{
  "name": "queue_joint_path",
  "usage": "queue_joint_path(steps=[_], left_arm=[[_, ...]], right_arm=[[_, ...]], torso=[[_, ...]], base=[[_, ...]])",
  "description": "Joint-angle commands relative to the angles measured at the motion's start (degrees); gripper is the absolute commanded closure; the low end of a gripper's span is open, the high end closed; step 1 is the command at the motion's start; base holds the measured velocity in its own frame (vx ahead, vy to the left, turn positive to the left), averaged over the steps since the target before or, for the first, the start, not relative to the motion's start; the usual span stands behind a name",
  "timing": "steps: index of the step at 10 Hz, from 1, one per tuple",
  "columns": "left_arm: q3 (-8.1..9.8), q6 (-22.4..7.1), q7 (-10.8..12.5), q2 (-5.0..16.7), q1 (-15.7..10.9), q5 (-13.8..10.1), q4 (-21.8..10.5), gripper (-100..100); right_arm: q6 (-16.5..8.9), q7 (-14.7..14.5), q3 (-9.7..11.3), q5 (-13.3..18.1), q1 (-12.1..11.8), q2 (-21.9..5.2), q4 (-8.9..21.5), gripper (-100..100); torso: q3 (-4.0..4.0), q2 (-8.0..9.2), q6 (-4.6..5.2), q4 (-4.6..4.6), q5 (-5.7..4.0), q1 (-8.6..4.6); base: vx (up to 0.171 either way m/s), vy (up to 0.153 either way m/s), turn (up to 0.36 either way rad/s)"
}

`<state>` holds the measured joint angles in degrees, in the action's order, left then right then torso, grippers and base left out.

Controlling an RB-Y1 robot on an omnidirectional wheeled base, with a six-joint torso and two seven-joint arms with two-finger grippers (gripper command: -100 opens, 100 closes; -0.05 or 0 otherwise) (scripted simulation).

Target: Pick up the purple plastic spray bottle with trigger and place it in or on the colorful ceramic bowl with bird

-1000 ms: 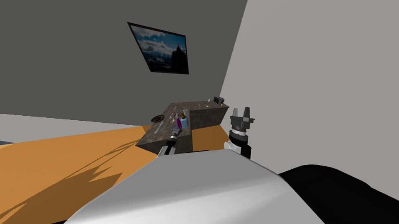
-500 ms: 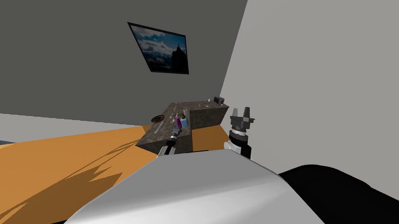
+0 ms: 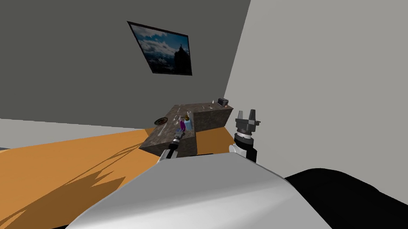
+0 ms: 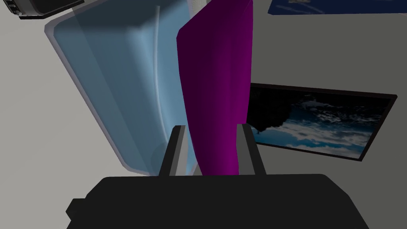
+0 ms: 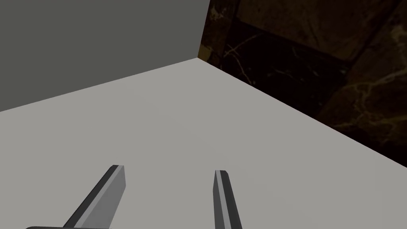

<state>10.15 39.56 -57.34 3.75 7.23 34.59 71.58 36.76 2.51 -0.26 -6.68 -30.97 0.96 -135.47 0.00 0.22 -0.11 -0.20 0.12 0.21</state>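
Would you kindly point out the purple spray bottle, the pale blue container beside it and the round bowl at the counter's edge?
purple spray bottle (image 4: 216, 91): left wrist view, middle of its body.
pale blue container (image 4: 119, 87): left wrist view, its broad side.
bowl (image 3: 161, 121): head view, its dark inside.

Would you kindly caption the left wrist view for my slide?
Left jaws clamp the purple spray bottle beside a translucent blue container.

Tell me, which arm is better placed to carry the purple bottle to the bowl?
The left. The left tool is shut on the purple bottle at the counter; the right tool stands open and empty beside the counter.
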Motion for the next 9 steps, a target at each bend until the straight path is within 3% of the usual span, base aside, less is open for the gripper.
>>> queue_joint_path(steps=[1,9], left_arm=[[-0.24,-1.2,0.76,2.23,-0.32,0.35,0.05,100],[-1.67,-9.94,4.73,10.13,-2.75,2.93,1.64,100]], right_arm=[[0.0,0.0,0.0,0.0,0.0,0.0,0.0,0],[0.0,0.0,-0.01,0.0,0.0,-0.01,0.0,0]], torso=[[0.0,0.0,0.0,0.0,0.0,0.0],[0.02,0.13,-0.1,-0.08,0.01,0.45]], base=[[-0.095,0.028,-0.075],[-0.107,0.067,-0.096]])
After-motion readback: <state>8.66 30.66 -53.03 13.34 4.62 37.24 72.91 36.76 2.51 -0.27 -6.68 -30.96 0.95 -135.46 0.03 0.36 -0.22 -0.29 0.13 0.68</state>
